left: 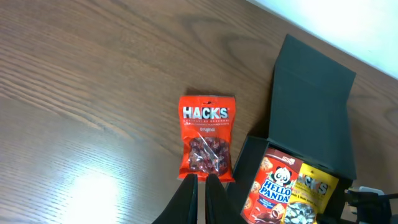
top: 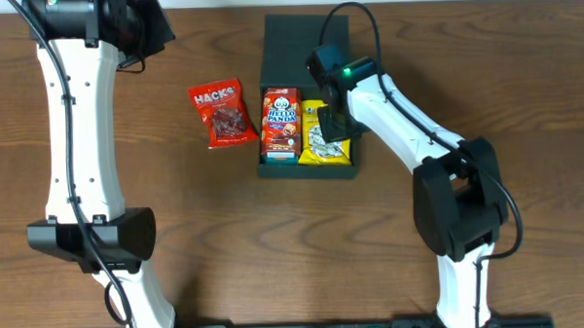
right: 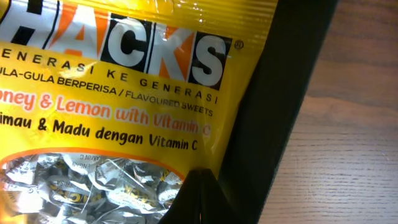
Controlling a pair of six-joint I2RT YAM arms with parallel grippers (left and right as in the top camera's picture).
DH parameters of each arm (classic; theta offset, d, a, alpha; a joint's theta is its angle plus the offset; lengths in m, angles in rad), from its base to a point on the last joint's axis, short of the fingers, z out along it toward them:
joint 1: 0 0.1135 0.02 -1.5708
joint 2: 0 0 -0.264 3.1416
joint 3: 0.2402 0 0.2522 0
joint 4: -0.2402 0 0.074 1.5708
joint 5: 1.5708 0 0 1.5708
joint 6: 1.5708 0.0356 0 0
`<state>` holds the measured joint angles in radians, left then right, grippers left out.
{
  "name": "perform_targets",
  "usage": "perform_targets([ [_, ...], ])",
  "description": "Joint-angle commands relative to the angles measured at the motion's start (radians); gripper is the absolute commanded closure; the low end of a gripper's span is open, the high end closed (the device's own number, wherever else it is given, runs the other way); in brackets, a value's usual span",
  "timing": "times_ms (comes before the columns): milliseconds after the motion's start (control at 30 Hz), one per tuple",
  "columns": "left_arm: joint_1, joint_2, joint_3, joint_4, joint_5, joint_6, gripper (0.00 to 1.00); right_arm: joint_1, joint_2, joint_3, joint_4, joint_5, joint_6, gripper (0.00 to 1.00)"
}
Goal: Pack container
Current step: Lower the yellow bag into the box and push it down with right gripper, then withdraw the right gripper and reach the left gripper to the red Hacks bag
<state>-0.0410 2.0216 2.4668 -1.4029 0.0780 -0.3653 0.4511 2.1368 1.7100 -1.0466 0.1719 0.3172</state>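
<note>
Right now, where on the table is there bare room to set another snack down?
Bare table lies between the container and the near edge, and between the red Hacks bag and the left arm. The container is crowded: Hello Panda box and yellow Hacks bag fill it, with the right gripper over the latter.

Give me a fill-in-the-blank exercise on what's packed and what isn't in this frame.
The lid of the container stands ___.
Inside it, the Hello Panda box lies beside a ___ Hacks bag.
The red Hacks bag lies on the ___, outside the container.
The ___ hand is above the container.
Missing words: open; yellow; table; right.
</note>
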Motion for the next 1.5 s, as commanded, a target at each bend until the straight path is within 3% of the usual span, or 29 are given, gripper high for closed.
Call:
perform_targets([
  [0, 0.003, 0.003, -0.004, 0.001, -0.011, 0.007, 0.93, 0.008, -0.021, 0.017, -0.007, -0.004, -0.012, 0.98],
  [367, 0.002, 0.009, -0.077, 0.032, -0.010, 0.000, 0.87, -0.064, -0.321, 0.251, -0.034, 0.058, -0.077, 0.99],
  [567, 0.006, 0.013, -0.336, 0.242, 0.050, 0.009, 0.84, -0.228, -0.439, 0.258, -0.070, -0.099, -0.132, 0.98],
  [667, 0.010, 0.013, -0.463, 0.364, 0.080, 0.047, 0.80, -0.285, -0.460, 0.258, -0.106, -0.179, -0.183, 0.91],
  [833, 0.010, 0.014, -0.638, 0.567, 0.096, 0.105, 0.62, -0.334, -0.466, 0.258, -0.126, -0.203, -0.204, 0.61],
  [867, 0.011, 0.015, -0.665, 0.602, 0.096, 0.105, 0.55, -0.337, -0.466, 0.258, -0.126, -0.204, -0.206, 0.51],
  [933, 0.016, 0.019, -0.708, 0.662, 0.109, 0.104, 0.35, -0.340, -0.466, 0.258, -0.126, -0.208, -0.220, 0.41],
  [1000, 0.023, 0.019, -0.748, 0.717, 0.115, 0.104, 0.14, -0.340, -0.466, 0.258, -0.125, -0.208, -0.229, 0.35],
  [1067, 0.037, 0.019, -0.786, 0.764, 0.117, 0.120, 0.02, -0.340, -0.466, 0.258, -0.125, -0.207, -0.229, 0.33],
  [1233, 0.091, 0.033, -0.859, 0.846, 0.255, 0.203, 0.05, -0.340, -0.466, 0.258, -0.124, -0.207, -0.248, 0.30],
  [1467, 0.118, 0.135, -0.875, 0.911, 0.422, 0.213, 0.05, -0.340, -0.466, 0.258, -0.119, -0.207, -0.253, 0.29],
])
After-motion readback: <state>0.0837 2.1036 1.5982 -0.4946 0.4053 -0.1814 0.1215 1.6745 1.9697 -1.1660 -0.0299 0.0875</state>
